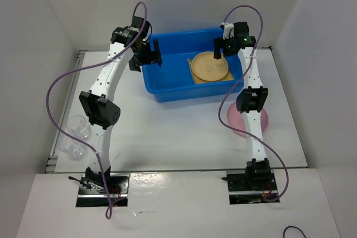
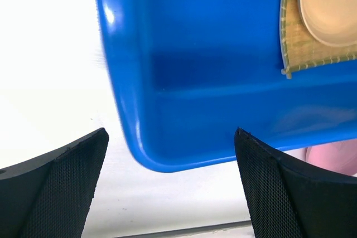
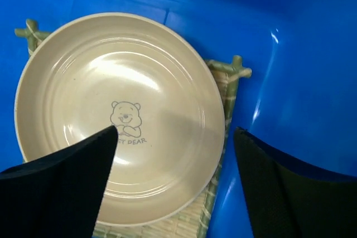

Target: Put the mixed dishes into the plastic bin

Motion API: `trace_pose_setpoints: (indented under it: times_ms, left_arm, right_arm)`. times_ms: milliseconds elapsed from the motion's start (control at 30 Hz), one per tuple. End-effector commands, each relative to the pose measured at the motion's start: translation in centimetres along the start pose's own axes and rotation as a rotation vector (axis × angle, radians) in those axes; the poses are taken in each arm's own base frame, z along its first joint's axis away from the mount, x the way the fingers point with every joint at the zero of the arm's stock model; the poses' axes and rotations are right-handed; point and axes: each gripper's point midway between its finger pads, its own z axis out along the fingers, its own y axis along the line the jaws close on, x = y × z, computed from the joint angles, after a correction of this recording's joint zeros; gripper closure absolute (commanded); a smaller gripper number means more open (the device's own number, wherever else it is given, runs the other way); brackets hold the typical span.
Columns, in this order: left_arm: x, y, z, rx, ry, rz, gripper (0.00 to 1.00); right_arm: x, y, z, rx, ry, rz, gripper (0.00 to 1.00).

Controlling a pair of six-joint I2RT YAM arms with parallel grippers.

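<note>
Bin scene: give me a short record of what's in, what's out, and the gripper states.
in blue bin: tan plate on bamboo mat
outside: pink plate at right; two glass cups at far left
left gripper: open, empty, by the bin's left rim
right gripper: open, empty, above tan plate
remaining: pink plate, both cups

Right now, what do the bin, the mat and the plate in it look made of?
Bin: glossy moulded plastic, bright highlights on its blue walls. Mat: looks like woven bamboo slats, matte, with lashed stick corners. Plate: smooth tan, soft sheen, printed bear; probably melamine or bamboo fibre, can't tell which.
</note>
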Motion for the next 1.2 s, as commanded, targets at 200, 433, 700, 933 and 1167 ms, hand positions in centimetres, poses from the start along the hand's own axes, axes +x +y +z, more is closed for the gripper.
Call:
trace_pose_setpoints:
  times_ms: [200, 433, 700, 933, 1167]
  left_arm:
    - [-4.1, 2.6, -4.7, -0.036, -0.190, -0.085, 0.00]
    - [-4.3, 3.2, -3.6, 0.021, -0.198, -0.101, 0.00]
    - [-1.1, 7.0, -1.4, 0.224, -0.137, -0.302, 0.00]
    - [0.7, 9.7, 0.3, 0.180, -0.066, -0.313, 0.00]
    - [0.2, 9.2, 1.5, 0.205, -0.044, -0.312, 0.00]
  right_arm:
    - [-11.6, -1.7, -19.6, 0.169, -0.278, 0.000, 0.05]
    - [1.5, -12.6, -26.0, 0.280, 0.020, 0.224, 0.05]
    - [22.9, -9.4, -28.7, -0.007, 0.405, 0.461, 0.04]
    - [30.8, -5.5, -27.6, -0.153, 0.523, 0.504, 0.05]
    - [32.9, -4.8, -25.3, -0.201, 0.546, 0.557, 0.12]
